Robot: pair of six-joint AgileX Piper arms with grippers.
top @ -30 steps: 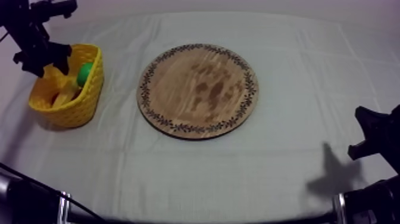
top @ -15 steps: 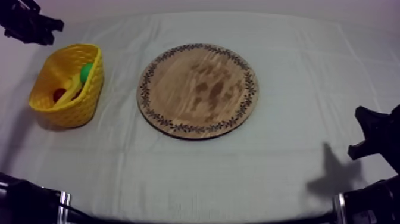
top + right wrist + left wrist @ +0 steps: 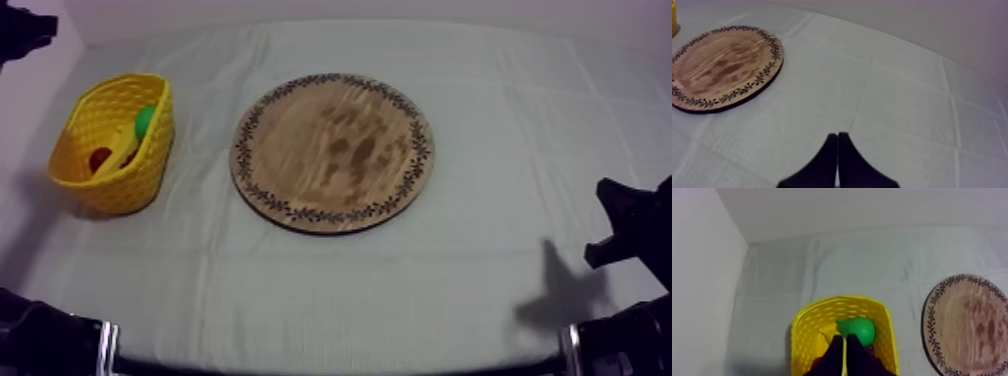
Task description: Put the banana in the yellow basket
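Note:
The banana (image 3: 122, 148) lies inside the yellow basket (image 3: 108, 190) at the table's left, between a green pear (image 3: 146, 120) and a small red fruit (image 3: 100, 158). The round wooden board (image 3: 333, 150) in the middle carries nothing. My left arm (image 3: 22, 28) is up at the far left corner, away from the basket. In the left wrist view my left gripper (image 3: 843, 343) is shut on nothing, its fingers a narrow wedge above the basket (image 3: 842, 299) and the pear (image 3: 859, 329). My right gripper (image 3: 837, 136) is shut and empty over bare cloth.
My right arm (image 3: 630, 232) rests low at the table's right edge, well away from the board (image 3: 722, 65). A wall rises close behind and to the left of the basket. Bare cloth spreads in front of and to the right of the board.
My left gripper has lifted out of the basket, drawn back to the upper left corner, and shut. The banana stays in the basket. The right arm has not moved.

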